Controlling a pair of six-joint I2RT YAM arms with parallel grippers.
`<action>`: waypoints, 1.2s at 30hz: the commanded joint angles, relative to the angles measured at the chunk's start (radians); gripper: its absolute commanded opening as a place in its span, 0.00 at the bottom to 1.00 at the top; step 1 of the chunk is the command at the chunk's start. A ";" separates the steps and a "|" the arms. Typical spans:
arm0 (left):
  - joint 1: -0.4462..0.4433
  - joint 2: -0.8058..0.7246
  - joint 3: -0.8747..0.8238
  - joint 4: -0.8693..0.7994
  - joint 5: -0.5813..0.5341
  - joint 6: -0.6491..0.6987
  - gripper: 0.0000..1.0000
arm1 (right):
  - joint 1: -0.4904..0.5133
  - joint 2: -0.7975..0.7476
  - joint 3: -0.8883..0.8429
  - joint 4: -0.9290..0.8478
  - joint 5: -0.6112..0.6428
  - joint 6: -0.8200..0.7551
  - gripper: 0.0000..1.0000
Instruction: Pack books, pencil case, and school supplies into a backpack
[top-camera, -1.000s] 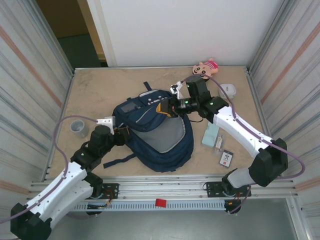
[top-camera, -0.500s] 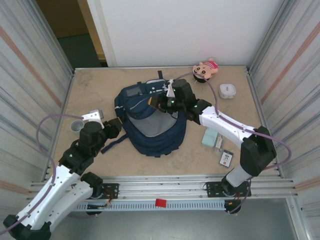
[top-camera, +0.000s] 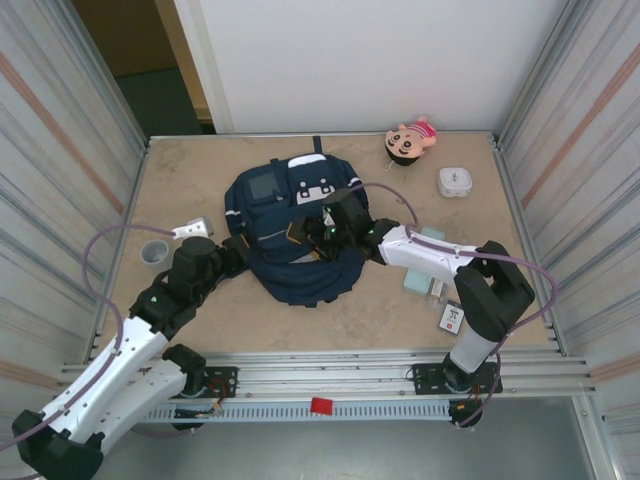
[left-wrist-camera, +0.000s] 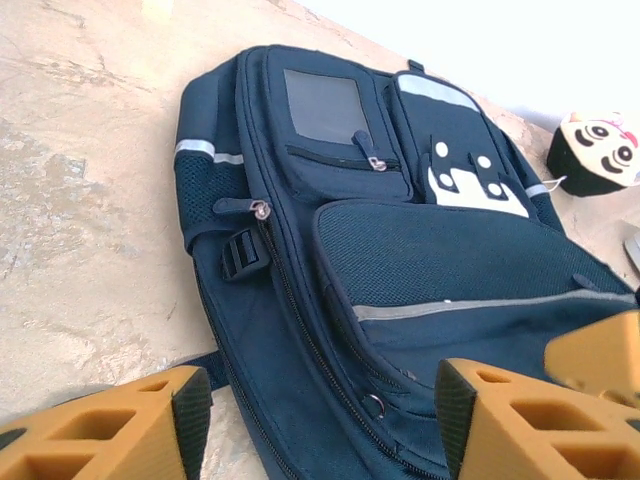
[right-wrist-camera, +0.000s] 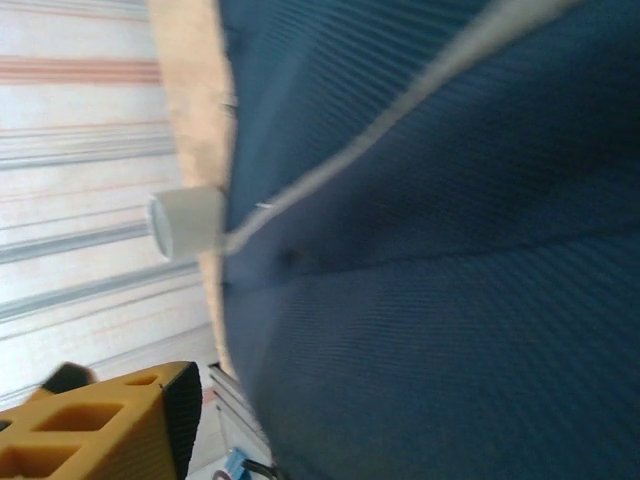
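The navy backpack (top-camera: 285, 215) lies front-up in the middle of the table, its white patches and grey panel facing up. My right gripper (top-camera: 312, 230) moves just over its front fabric with the jaws apart; one orange finger (right-wrist-camera: 140, 430) shows beside blue cloth (right-wrist-camera: 430, 300). My left gripper (left-wrist-camera: 315, 420) is open at the backpack's (left-wrist-camera: 400, 250) near left edge, hovering above the zipper seam without holding it. The mint pencil case (top-camera: 422, 270) lies right of the backpack, partly under the right arm. Beside it are a clear oblong piece (top-camera: 437, 289) and a black-and-white packet (top-camera: 452, 318). The books are out of view.
A pink plush doll (top-camera: 410, 138) and a white rounded box (top-camera: 455, 181) sit at the back right. A small grey cup (top-camera: 155, 252) stands left of the left arm. Metal-walled sides close in the table left and right.
The backpack's raised flap came down and the bag shifted back and left. My right gripper let go of the flap and opened. My left gripper opened wider at the bag's edge.
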 joint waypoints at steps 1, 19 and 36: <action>0.005 0.007 -0.007 0.017 0.002 0.006 0.63 | 0.008 -0.064 -0.004 -0.154 -0.017 0.003 0.67; 0.005 0.331 0.109 0.260 0.263 0.184 0.63 | -0.170 -0.217 0.257 -0.537 -0.121 -0.442 0.67; 0.011 0.705 0.103 0.265 0.311 0.179 0.63 | -0.220 0.088 0.020 -0.190 -0.104 -0.468 0.56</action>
